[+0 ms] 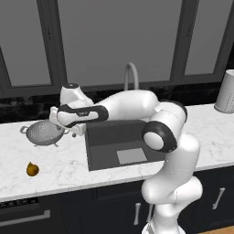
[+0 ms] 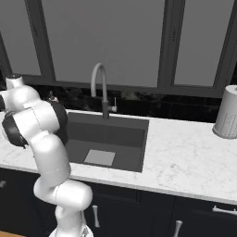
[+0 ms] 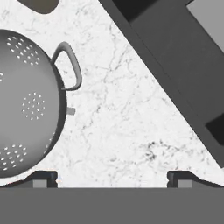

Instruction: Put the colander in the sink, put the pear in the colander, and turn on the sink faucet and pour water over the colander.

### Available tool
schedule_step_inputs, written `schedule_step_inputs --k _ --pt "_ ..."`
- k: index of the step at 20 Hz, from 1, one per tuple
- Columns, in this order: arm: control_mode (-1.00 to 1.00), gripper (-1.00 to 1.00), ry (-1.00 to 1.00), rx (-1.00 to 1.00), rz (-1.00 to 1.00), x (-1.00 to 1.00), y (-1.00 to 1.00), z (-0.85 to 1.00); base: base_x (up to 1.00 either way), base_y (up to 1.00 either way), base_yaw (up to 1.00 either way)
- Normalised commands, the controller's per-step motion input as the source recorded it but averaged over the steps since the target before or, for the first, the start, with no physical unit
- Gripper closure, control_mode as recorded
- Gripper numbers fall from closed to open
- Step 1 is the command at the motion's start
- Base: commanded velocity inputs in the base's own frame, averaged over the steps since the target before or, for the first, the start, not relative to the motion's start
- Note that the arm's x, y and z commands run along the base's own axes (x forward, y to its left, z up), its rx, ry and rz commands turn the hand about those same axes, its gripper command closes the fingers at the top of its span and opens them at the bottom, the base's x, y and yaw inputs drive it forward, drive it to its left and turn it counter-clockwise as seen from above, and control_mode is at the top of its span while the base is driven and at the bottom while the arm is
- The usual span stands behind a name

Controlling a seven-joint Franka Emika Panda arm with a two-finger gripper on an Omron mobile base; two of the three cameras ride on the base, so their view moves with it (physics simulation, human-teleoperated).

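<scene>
Gripper (image 3: 112, 177) wide open, holding nothing, over bare marble counter (image 3: 127, 109) btwn colander (image 3: 26, 103) and sink (image 3: 183, 65) edge; colander's loop handle just beside one fingertip; pear (image 1: 32, 169) nr counter's front edge, well apart.

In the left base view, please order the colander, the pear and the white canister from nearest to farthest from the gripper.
1. The colander, on the counter left of the sink, right beside the open gripper.
2. The pear, near the counter's front edge, farther left.
3. The white canister, far right of the counter.
</scene>
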Motion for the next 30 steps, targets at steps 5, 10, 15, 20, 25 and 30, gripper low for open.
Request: schedule_step_inputs --k 5,10,15,20,25,30 --pt "-1.00 -1.00 0.02 0.00 -0.03 0.33 0.14 -0.14 0.00 0.00 0.00" --pt "-1.00 -1.00 0.02 0.00 0.00 0.29 0.16 -0.32 0.00 0.00 0.00" --pt "-1.00 -1.00 0.00 0.00 0.00 0.33 0.14 -0.28 0.00 0.00 0.00" --pt "-1.00 -1.00 0.00 0.00 0.00 0.32 0.11 -0.24 0.00 0.00 0.00" --pt "-1.00 -1.00 0.00 0.01 0.00 0.23 0.06 -0.28 0.00 0.00 0.00" --pt "-1.00 -1.00 0.01 0.02 0.00 0.13 0.07 -0.34 0.00 0.00 0.00"
